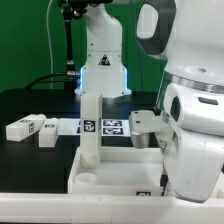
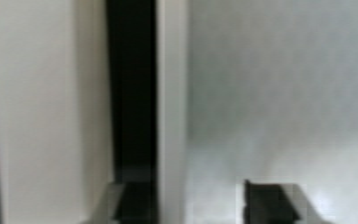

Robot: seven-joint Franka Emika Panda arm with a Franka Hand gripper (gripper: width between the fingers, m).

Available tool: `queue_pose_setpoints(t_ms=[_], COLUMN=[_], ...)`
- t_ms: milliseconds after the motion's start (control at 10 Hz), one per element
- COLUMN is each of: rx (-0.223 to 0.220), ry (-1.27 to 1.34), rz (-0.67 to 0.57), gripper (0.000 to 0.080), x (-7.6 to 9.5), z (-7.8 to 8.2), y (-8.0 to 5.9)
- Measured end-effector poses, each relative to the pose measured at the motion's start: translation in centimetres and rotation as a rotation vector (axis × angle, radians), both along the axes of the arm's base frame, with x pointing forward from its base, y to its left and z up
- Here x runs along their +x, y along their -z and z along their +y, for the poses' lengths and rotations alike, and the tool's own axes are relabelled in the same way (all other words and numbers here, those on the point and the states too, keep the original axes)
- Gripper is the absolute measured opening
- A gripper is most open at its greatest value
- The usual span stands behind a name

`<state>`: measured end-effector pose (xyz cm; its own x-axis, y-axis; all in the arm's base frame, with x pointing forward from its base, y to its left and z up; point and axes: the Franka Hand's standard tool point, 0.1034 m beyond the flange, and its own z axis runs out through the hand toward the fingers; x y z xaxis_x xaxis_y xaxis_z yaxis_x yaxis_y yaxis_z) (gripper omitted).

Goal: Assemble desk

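No words, brand names or numbers can be read in either view. Apart from a triangular warning label on the robot's base, the only markings are black-and-white square tags, coded patterns without letters. In the exterior view they stand on the long loose leg (image 1: 22, 127) at middle left, the short loose leg (image 1: 47, 136) beside it, the upright leg (image 1: 90, 115) at centre, and the marker board (image 1: 115, 126) behind.

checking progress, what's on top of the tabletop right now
One leg stands upright on the tabletop, toward the exterior view's left. The robot arm covers the tabletop's end at that view's right, so anything there is hidden.
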<state>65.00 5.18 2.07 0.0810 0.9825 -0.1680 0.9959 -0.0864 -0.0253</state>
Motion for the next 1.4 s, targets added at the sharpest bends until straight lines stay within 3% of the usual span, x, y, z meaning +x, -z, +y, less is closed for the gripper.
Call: queue_pose_setpoints(t_ms=[100,200,300,400,500,700,1200,1400], rx=[-0.007,-0.01,-0.01,-0.012,-0.017,-0.018,-0.019,-0.023], ry=[0.006,0.011,0.015,0.024,0.039,0.06,0.098,0.244], rz=[0.023,0.031,0.021,0.017,0.008,-0.016,-0.015,-0.038], gripper=[0.0422,0.0555,0.0555,0.0629,0.0646,0.0649,0.0649,0.0649], x=[-0.4,-0.5,-0.1,0.1,0.4,1.0,0.9,0.8], z=[-0.2,-0.4,-0.6,-1.3,-2.3,-3.9,-3.8,-3.9], y=[-0.8,-1.7,-2.7,-4.2,-5.8,-7.4,-6.8,-6.8])
